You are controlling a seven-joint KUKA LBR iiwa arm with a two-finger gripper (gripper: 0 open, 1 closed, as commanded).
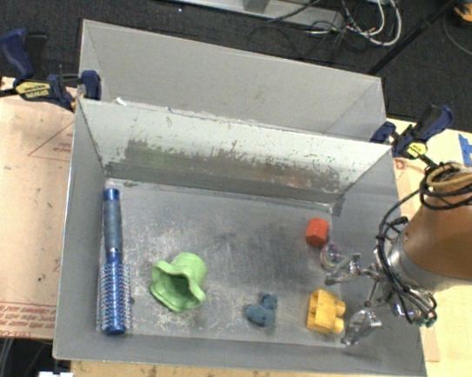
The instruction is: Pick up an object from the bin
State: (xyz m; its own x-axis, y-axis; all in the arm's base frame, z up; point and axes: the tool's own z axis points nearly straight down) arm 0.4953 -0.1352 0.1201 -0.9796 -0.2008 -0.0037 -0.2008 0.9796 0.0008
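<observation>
Since nothing was seen between the fingers (pixel 362 327), the pick was logged as not yet done. The gripper (pixel 350 297) was found low at the right end of the grey metal bin (pixel 224 151), with its fingers spread apart and clamped on nothing.

A yellow blocky plastic toy (pixel 325 312) was lying on the bin floor near the front right corner, just beside the lower finger, on that finger's left. Whether the two were touching could not be told. The toy was not enclosed by the fingers, so no grasp was counted.

A small orange-red cube (pixel 316 231) was noted further back, by the rear wall and near the upper finger. A small blue lumpy piece (pixel 262 311) was lying left of the yellow toy, near it but apart. A green soft cup-shaped item (pixel 179 281) was placed further left. A blue cylindrical bristled hairbrush (pixel 114 264) was laid along the left wall, well apart from the gripper. All five things were judged to be resting on the floor, none lifted.

Progress was judged as early: the approach looked made and everything else was left. One thing had to be settled on, probably the yellow toy or the orange-red cube as the nearest. The fingers had to be centred round it and closed, and the thing raised clear of the bin.
</observation>
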